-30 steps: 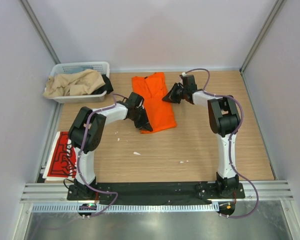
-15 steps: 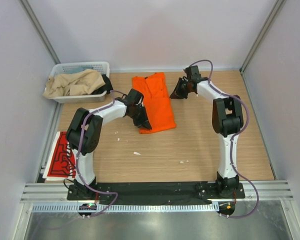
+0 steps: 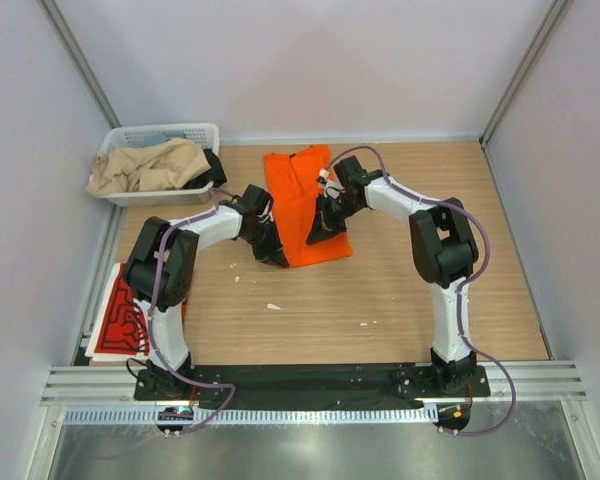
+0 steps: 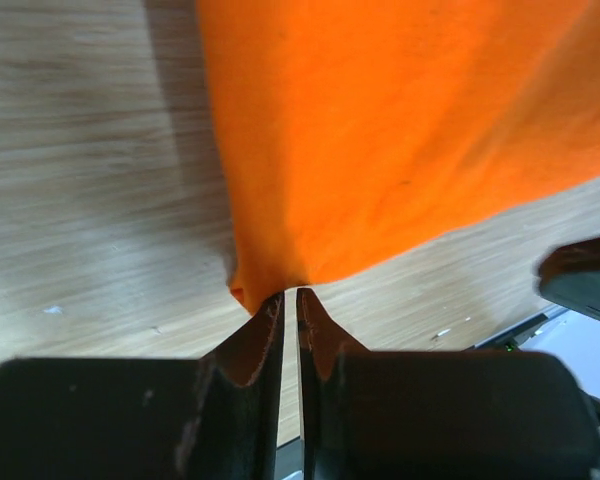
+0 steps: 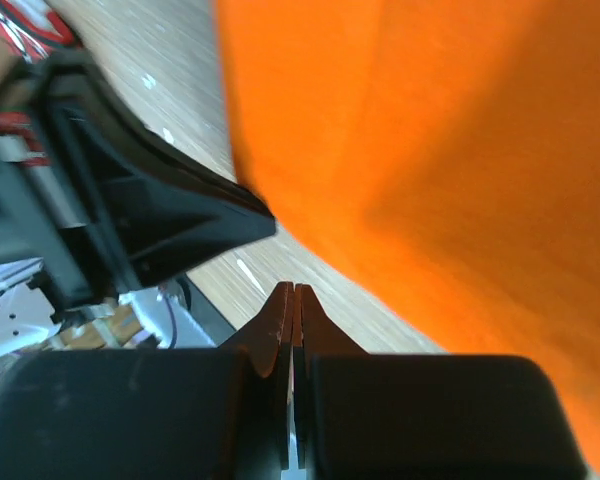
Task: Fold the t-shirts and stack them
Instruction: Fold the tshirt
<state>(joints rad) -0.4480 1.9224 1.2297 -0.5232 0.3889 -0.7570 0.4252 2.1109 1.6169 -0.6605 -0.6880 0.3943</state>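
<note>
Only a corner of the orange t-shirt (image 3: 302, 200) is gripped

Between the nearly closed fingers (image 4: 250, 345) of the left gripper (image 4: 288, 296), the shirt's near left corner is pinched. The right gripper (image 5: 292, 292) is pressed shut on nothing over the shirt's near middle. The folded shirt is spread at the table's (image 3: 400, 290) far middle; the red t-shirt (image 3: 120, 310) is laid at its near left edge, a white basket (image 3: 195, 131) at the far left corner.
</note>
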